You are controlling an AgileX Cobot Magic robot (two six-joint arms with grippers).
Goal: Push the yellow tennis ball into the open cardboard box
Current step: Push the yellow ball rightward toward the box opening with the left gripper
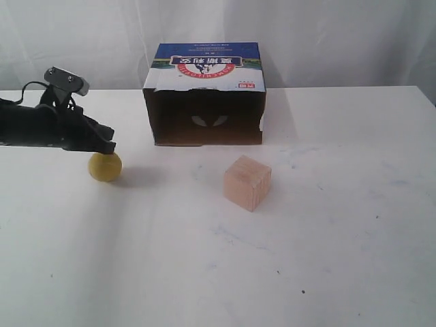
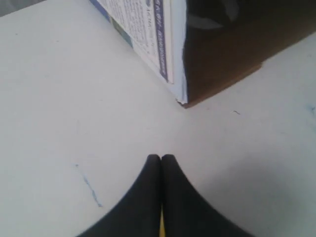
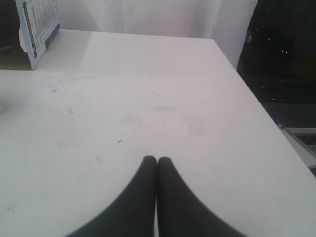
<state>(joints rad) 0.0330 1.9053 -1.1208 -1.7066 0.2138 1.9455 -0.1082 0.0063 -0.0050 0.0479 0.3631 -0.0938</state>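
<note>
The yellow tennis ball (image 1: 105,167) rests on the white table at the left, directly under the tip of my left gripper (image 1: 109,144). That gripper is shut and empty; in the left wrist view its fingers (image 2: 161,159) press together, and a thin sliver of the yellow tennis ball (image 2: 161,228) shows between them low down. The open cardboard box (image 1: 206,95) lies at the back centre with its dark opening facing forward; one corner of the cardboard box (image 2: 182,98) appears ahead of the left gripper. My right gripper (image 3: 157,160) is shut over bare table and is not seen in the exterior view.
A pale wooden cube (image 1: 247,182) sits in front of the box, slightly to its right. The table's right edge (image 3: 256,98) drops off beside the right gripper. A white curtain hangs behind the table.
</note>
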